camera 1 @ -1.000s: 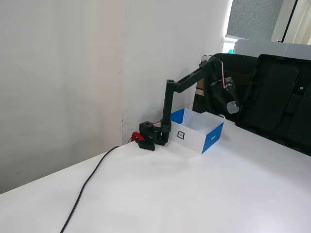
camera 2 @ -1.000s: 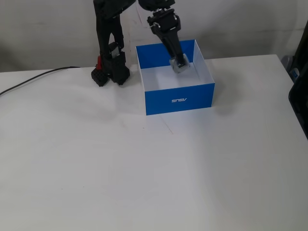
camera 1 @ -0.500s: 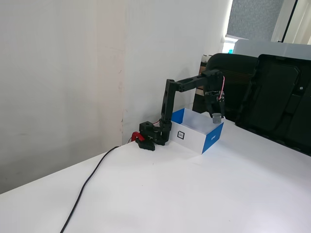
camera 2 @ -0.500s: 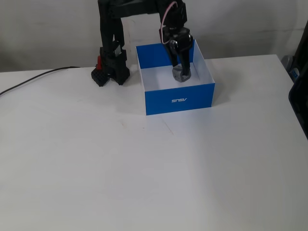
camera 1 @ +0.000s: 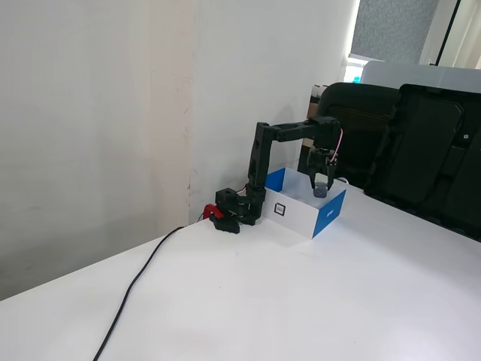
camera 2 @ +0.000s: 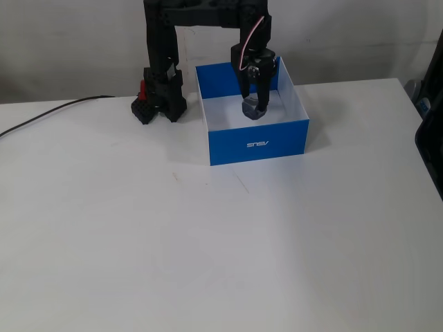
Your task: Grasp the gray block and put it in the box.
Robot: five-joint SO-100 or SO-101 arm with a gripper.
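Observation:
The box [camera 2: 256, 144] stands at the back of the white table, blue front with white inside; in the other fixed view it is the box [camera 1: 297, 214] with a white side and a small dark label. My gripper [camera 2: 251, 107] points straight down into the box's open top. The gray block [camera 2: 250, 112] sits pinched at its fingertips, low inside the box over the white floor. From the side, the gripper [camera 1: 321, 188] hangs at the box's rim with the gray block [camera 1: 321, 192] at its tip.
The arm's base [camera 2: 163, 104] stands just left of the box, with a small red piece [camera 2: 143, 88] beside it. A black cable [camera 2: 41, 117] runs off left across the table. Black chairs [camera 1: 421, 150] stand past the table's far edge.
The arm has folded in and come down. The gripper, with the block in it, has moved from high above the box's far side to low inside the box.

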